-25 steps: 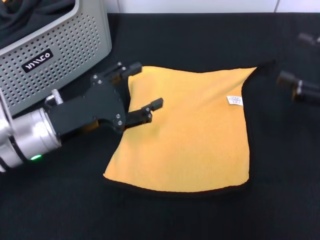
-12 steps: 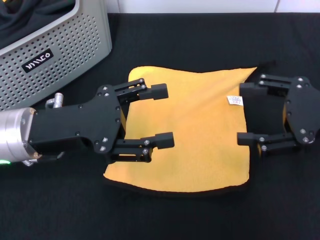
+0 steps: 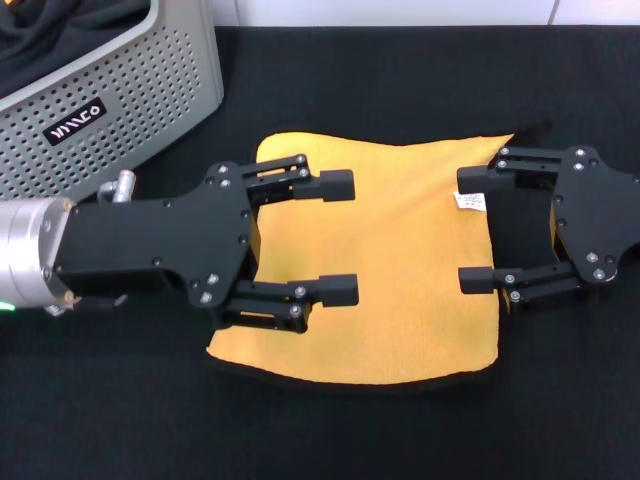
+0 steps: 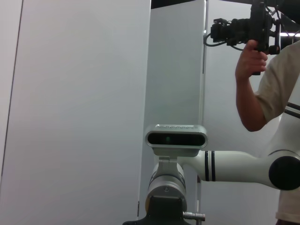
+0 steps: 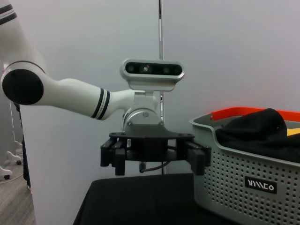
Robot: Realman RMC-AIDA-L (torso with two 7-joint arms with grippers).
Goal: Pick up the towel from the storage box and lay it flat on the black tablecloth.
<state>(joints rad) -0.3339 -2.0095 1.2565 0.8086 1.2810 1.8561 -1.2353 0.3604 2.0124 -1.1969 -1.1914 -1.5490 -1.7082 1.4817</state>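
The yellow-orange towel (image 3: 400,270) lies spread flat on the black tablecloth (image 3: 400,80), its white tag (image 3: 468,201) near the right edge. My left gripper (image 3: 340,238) is open and empty over the towel's left part. My right gripper (image 3: 470,227) is open and empty over the towel's right edge. The grey perforated storage box (image 3: 120,90) stands at the far left. It also shows in the right wrist view (image 5: 253,183), with my left gripper (image 5: 154,154) open next to it.
Folded black fabric (image 3: 60,20) lies in the storage box and shows in the right wrist view (image 5: 255,131) too. In the left wrist view a person (image 4: 276,93) holds a camera behind my right arm's wrist camera (image 4: 176,139).
My left gripper has risen, still open, and moved further in over the towel's left part. My right gripper has come in over the right edge. The towel stays flat.
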